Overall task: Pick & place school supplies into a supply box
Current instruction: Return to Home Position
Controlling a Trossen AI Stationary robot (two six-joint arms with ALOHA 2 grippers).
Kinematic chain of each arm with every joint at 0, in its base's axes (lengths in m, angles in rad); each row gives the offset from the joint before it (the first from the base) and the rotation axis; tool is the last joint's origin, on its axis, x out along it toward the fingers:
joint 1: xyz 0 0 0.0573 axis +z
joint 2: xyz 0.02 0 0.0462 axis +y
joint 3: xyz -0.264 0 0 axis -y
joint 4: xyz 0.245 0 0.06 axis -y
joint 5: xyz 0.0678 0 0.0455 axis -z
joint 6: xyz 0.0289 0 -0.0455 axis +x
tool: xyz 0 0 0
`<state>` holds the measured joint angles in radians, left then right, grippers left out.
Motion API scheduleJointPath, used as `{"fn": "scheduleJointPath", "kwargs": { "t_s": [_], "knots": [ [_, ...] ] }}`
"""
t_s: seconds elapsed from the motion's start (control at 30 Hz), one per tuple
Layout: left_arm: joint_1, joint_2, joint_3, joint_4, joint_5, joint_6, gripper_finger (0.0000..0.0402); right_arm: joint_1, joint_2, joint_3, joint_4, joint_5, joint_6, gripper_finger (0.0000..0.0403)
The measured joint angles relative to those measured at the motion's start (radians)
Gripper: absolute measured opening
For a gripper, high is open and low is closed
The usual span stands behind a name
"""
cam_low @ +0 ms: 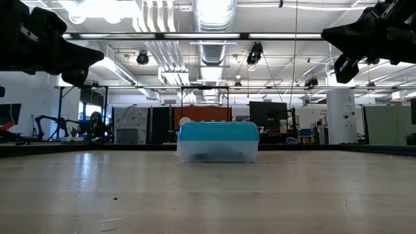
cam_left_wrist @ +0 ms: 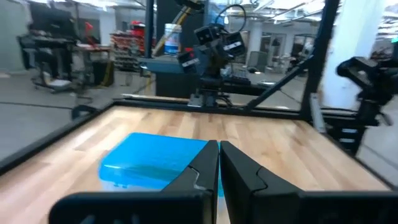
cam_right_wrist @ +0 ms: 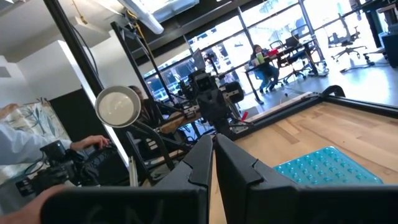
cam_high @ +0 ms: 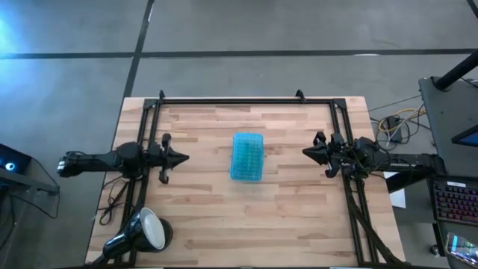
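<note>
The supply box (cam_high: 247, 156), a clear tray under a turquoise-blue lid, sits closed, its base flat on the table's middle; it also shows in the low view (cam_low: 218, 141), the left wrist view (cam_left_wrist: 152, 160) and the right wrist view (cam_right_wrist: 328, 166). No pens, pencils or scissors show loose on the table. My left gripper (cam_high: 184, 158) hangs above the table left of the box, shut and empty (cam_left_wrist: 219, 155). My right gripper (cam_high: 305, 152) hangs right of the box, shut and empty (cam_right_wrist: 213, 149).
A black-and-white round lamp (cam_high: 143, 232) lies at the table's near left corner. A black frame (cam_high: 246, 99) runs along the table's far, left and right edges. Bare wood (cam_high: 246, 217) spreads around the box. A person (cam_right_wrist: 25, 149) sits beyond the table.
</note>
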<state>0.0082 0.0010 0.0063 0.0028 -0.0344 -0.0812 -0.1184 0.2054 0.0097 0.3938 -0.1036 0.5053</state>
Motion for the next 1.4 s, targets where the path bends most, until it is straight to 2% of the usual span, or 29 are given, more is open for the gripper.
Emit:
{"fn": "scheduleJointPath", "kwargs": {
  "t_s": [0.13,0.53,0.57,0.67,0.77,0.83,0.93,1.07,1.17,1.3,1.4],
  "knots": [
    [0.001,0.0,0.0,0.011,-0.051,0.029,0.0,0.0,0.0,0.0,0.0,0.0,0.0,0.0013],
    [0.001,0.014,0.0,0.031,-0.057,-0.063,0.0,0.0,0.0,0.0,0.001,-0.004,0.0,0.0013],
    [0.001,0.016,0.0,0.031,-0.057,-0.064,0.0,-0.004,-0.001,0.0,0.011,-0.082,0.007,0.0013],
    [0.001,0.019,0.0,0.032,-0.057,-0.066,0.0,-0.002,-0.04,0.004,0.13,-0.413,0.037,0.0013],
    [0.001,0.024,0.0,0.034,-0.057,-0.066,0.0,-0.004,-0.055,0.0,0.135,-0.646,0.047,0.0013],
    [0.001,0.032,0.0,0.034,-0.059,-0.066,0.0,-0.003,-0.063,0.0,0.135,-0.768,0.047,0.0013],
    [0.001,0.036,0.0,0.034,-0.059,-0.066,0.0,-0.003,-0.057,0.002,0.135,-0.855,0.046,0.0013],
    [0.001,0.038,0.0,0.033,-0.058,-0.066,0.0,-0.002,-0.037,0.001,0.119,-0.865,0.046,0.0013],
    [0.001,0.04,0.0,0.033,-0.058,-0.066,0.0,-0.002,-0.022,0.0,0.073,-0.859,0.155,0.0013],
    [0.001,0.04,0.0,0.033,-0.058,-0.066,0.0,0.0,-0.013,0.0,0.074,-0.684,0.347,0.0013],
    [0.001,0.041,0.0,0.033,-0.058,-0.066,0.0,0.0,-0.014,0.0,0.074,-0.608,0.439,0.0013]
  ]
}}
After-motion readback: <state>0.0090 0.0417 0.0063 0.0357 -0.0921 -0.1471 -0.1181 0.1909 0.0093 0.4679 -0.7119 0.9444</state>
